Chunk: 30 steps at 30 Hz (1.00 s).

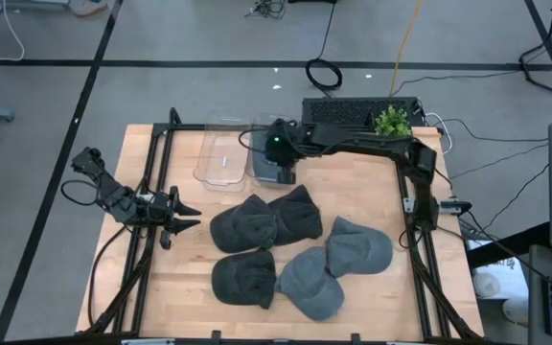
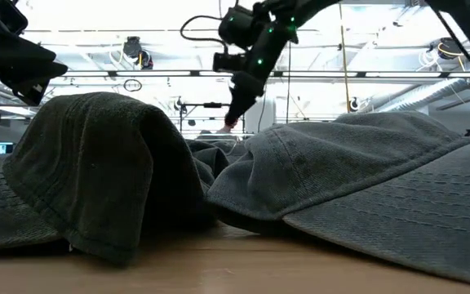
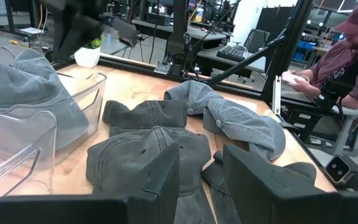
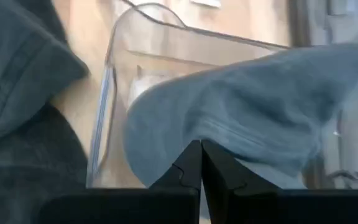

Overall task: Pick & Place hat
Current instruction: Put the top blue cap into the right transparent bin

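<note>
Several grey caps lie in a cluster on the wooden table [image 1: 353, 192]: dark ones [image 1: 242, 225] and lighter ones [image 1: 357, 247]. My right gripper [image 4: 201, 149] reaches over the right-hand one of two clear bins [image 1: 268, 171] at the far side and is shut on a light grey-blue hat [image 4: 241, 118]. From the left wrist view, that hat [image 3: 23, 81] fills the bin. My left gripper [image 1: 182, 217] waits open near the table's left edge, pointing at the caps and touching nothing. My right gripper pinches the hat's cloth [image 4: 213, 134] between its two fingertips, coming from above and pointing down into the bin. The fingers hide how many layers they have. The hat's body spreads out below the tips, over the bin; whether it rests on the bin floor I cannot tell.
A second clear bin [image 1: 220, 158] stands beside the first, toward the left. A small potted plant [image 1: 391, 122] and a keyboard [image 1: 348, 112] sit past the far edge. Black frame rails [image 1: 147, 244] run along both table sides. A person sits beyond the table [image 3: 347, 56].
</note>
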Each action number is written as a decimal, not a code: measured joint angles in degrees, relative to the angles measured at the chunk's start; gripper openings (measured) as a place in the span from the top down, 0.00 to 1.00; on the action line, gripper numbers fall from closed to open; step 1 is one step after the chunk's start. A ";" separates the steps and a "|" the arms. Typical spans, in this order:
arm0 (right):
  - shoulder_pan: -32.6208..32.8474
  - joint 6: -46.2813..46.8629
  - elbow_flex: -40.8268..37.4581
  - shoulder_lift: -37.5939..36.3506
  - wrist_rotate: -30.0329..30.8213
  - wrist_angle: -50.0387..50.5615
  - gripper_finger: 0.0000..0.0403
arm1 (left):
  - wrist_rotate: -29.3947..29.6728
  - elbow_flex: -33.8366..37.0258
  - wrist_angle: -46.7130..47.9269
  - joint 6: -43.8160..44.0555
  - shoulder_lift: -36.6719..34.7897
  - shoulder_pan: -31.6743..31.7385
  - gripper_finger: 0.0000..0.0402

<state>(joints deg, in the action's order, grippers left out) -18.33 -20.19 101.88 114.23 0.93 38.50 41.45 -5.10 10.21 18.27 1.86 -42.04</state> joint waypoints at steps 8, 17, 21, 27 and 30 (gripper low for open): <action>-2.50 1.75 0.14 7.71 -0.23 0.73 1.00 | -0.09 0.00 0.23 0.02 0.00 0.00 0.67; -3.16 2.43 -0.04 7.76 -0.94 2.25 1.00 | -0.04 0.00 0.22 0.02 -0.02 0.00 0.67; -4.91 2.81 -0.09 7.76 -1.23 3.49 1.00 | -0.05 0.00 0.19 0.08 -0.02 0.00 0.67; -6.32 4.26 -3.62 8.39 -2.66 -1.11 1.00 | -0.04 0.00 0.20 0.03 -0.02 0.00 0.67; -6.44 4.05 -3.75 8.27 -3.07 -0.40 1.00 | -0.04 0.00 0.20 0.02 -0.02 0.01 0.67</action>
<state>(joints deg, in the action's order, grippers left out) -24.77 -16.14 98.13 122.50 -2.14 38.10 41.41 -5.10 10.41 18.28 1.85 -42.03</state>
